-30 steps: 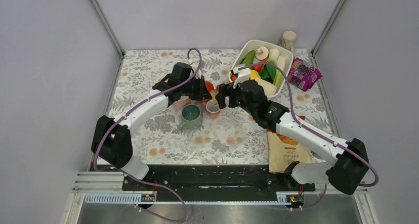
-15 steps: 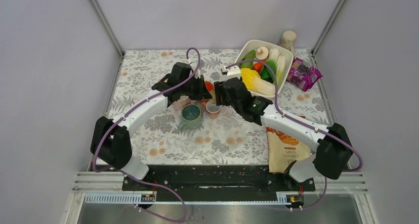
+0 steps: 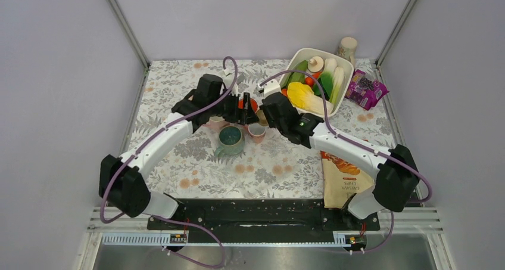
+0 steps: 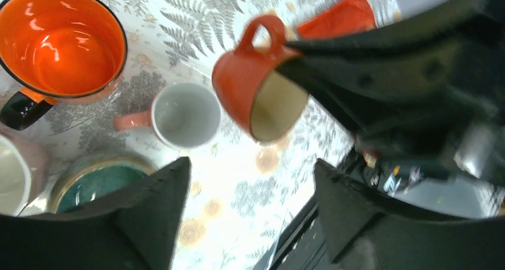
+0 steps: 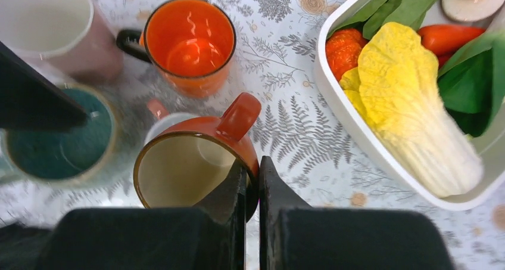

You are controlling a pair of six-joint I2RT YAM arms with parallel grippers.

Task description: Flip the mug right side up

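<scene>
Gripping right end effector [image 5: 251, 170]: clamped on rim of red mug [image 5: 181, 171], one finger inside, one outside; a rim pinch, likely chosen to allow the turn.
Red mug: lifted off tabletop [image 5: 298, 140], tilted, mouth not yet up; mid-tabletop toward far edge, just above small white cup [image 4: 184, 115].
Left end effector [image 4: 250, 165]: jaws wide apart, empty, near mug; just let go of it and backing away.
Upright set-down: not yet done.

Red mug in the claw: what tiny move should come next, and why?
Probably roll the right gripper so the mug turns mouth up. The gripper pinches the mug's rim, and the mug hangs tilted above the table, mouth sideways.
</scene>
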